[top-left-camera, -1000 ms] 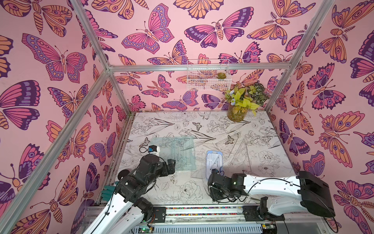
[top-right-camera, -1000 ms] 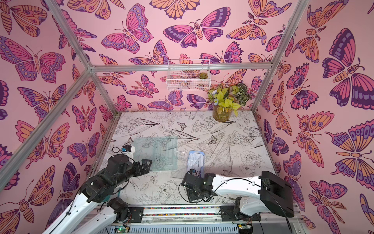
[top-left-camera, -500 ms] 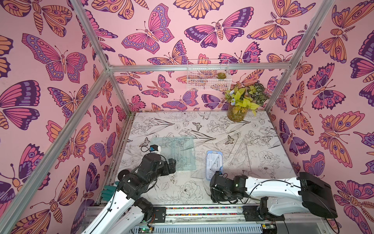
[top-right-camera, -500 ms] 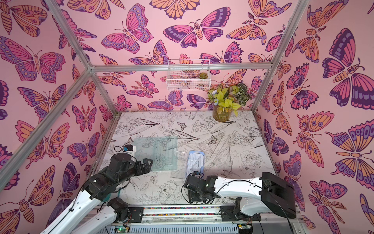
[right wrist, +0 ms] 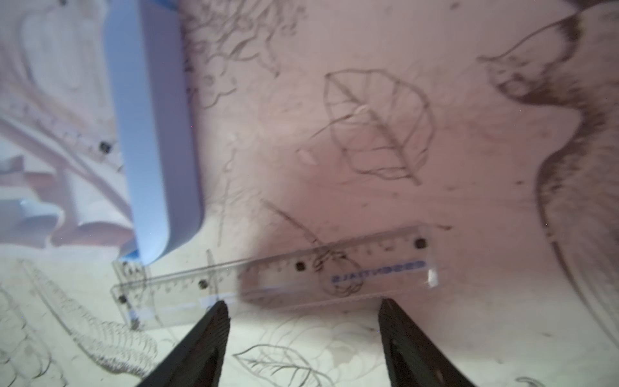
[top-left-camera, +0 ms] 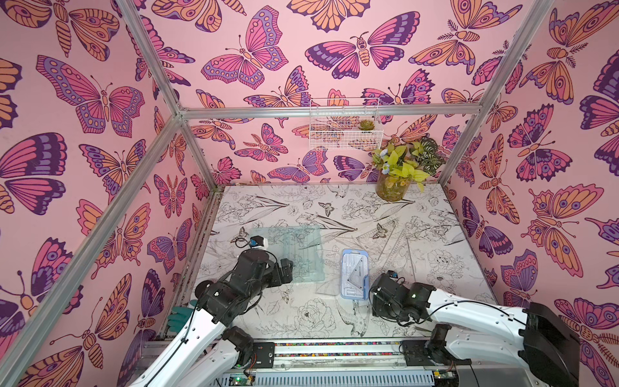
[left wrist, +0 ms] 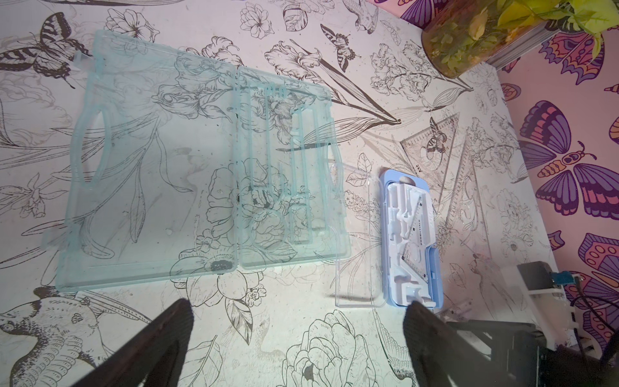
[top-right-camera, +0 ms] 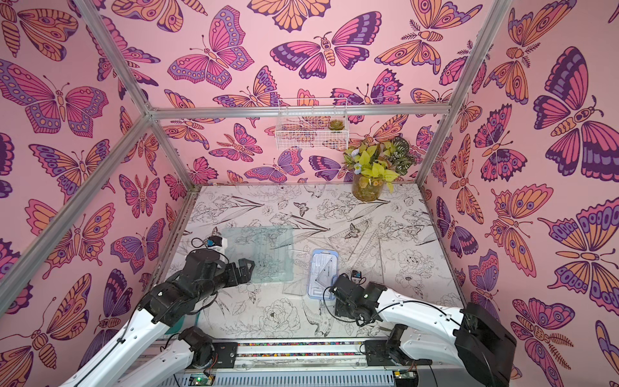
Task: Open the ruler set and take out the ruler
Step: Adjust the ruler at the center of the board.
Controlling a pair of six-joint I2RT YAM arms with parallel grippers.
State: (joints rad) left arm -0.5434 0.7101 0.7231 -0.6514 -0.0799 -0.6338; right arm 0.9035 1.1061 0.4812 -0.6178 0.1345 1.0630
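Observation:
The ruler set (top-left-camera: 354, 273) is a blue case with a white insert, lying open mid-table in both top views (top-right-camera: 323, 273). Its clear lid (left wrist: 356, 241) is folded flat beside it, and a clear set square (left wrist: 415, 234) still sits in the insert. A clear straight ruler (right wrist: 274, 278) lies flat on the table by the case's near corner (right wrist: 154, 134). My right gripper (right wrist: 303, 303) is open just short of the ruler and does not touch it. Over bare table stands my left gripper (left wrist: 296, 303), wide open and empty, left of the case (top-left-camera: 284, 271).
A large teal-tinted clear case (top-left-camera: 291, 251) lies opened flat left of the ruler set. Clear triangle set squares (top-left-camera: 385, 241) lie on the table behind and right of it. A plant jar (top-left-camera: 392, 187) stands at the back right, under a wire basket (top-left-camera: 345, 130) on the wall.
My right gripper's jaws have spread wider and the arm has shifted a little to the right, away from the case's near end. The left arm has barely moved.

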